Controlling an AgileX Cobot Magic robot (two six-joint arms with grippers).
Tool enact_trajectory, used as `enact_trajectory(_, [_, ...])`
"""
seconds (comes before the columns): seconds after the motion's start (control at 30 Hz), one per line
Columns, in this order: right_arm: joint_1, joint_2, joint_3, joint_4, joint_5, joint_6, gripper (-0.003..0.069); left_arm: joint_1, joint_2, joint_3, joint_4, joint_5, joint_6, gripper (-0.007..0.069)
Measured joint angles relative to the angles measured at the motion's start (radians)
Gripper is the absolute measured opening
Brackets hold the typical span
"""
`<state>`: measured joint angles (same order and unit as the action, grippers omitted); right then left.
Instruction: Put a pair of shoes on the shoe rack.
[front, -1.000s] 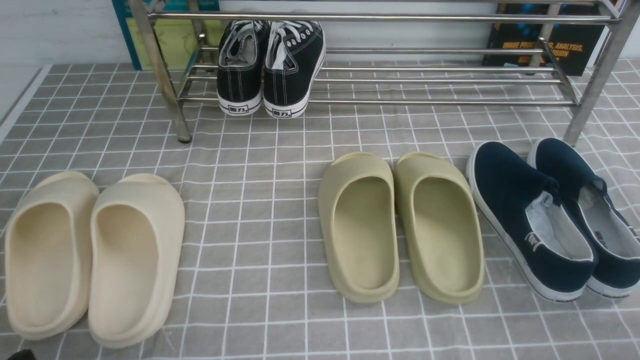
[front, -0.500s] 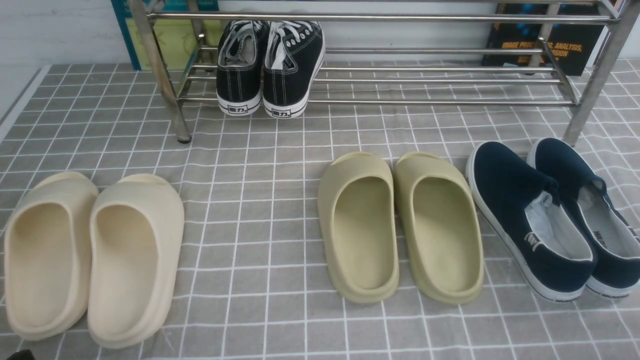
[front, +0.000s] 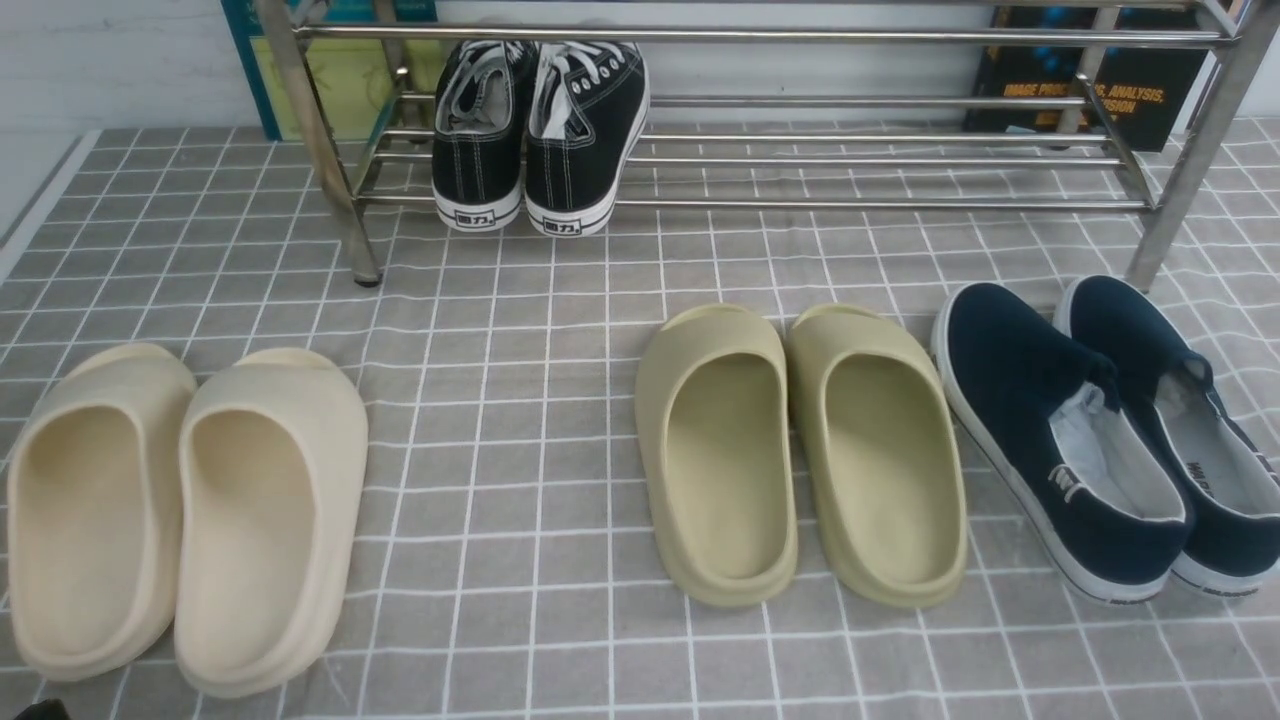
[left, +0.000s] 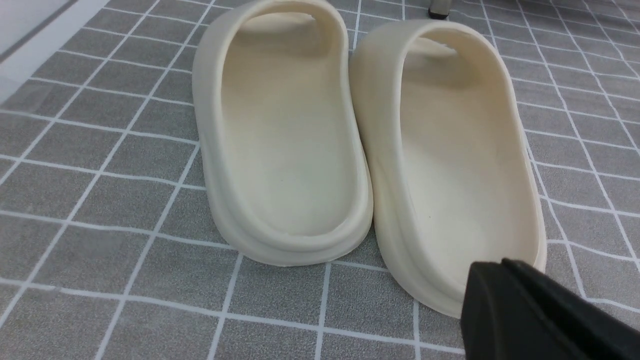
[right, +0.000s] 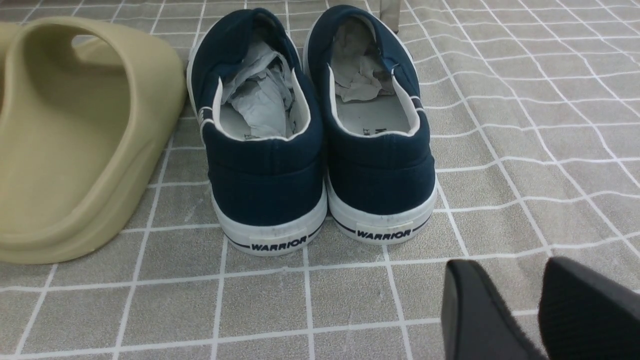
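The pair of shoes (front: 540, 140), two black canvas sneakers with white laces, stands side by side on the lower bars at the left end of the shoe rack (front: 880, 205), heels toward me. The silver rack spans the back of the table. My left gripper (left: 492, 267) is shut and empty. It hovers low at the heel of the right cream slide. Only a dark corner of it shows at the bottom left of the front view (front: 40, 712). My right gripper (right: 507, 265) is open and empty, low over the cloth in front of the navy slip-ons. It is out of the front view.
Cream slides (front: 185, 510) lie front left, also in the left wrist view (left: 360, 140). Olive slides (front: 800, 450) lie in the middle and navy slip-ons (front: 1100, 430) at the right. A grey checked cloth (front: 520, 330) covers the table. Books (front: 1090, 90) lean behind the rack.
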<state>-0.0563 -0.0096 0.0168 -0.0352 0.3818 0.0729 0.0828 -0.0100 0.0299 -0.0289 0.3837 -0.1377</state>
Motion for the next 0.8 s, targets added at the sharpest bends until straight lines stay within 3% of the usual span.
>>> enact_trajectory(0.8, [0.0, 0.0, 0.0, -0.001, 0.0, 0.0, 0.0239, 0.0, 0.0, 0.0, 0.0, 0.0, 0.0, 0.0005])
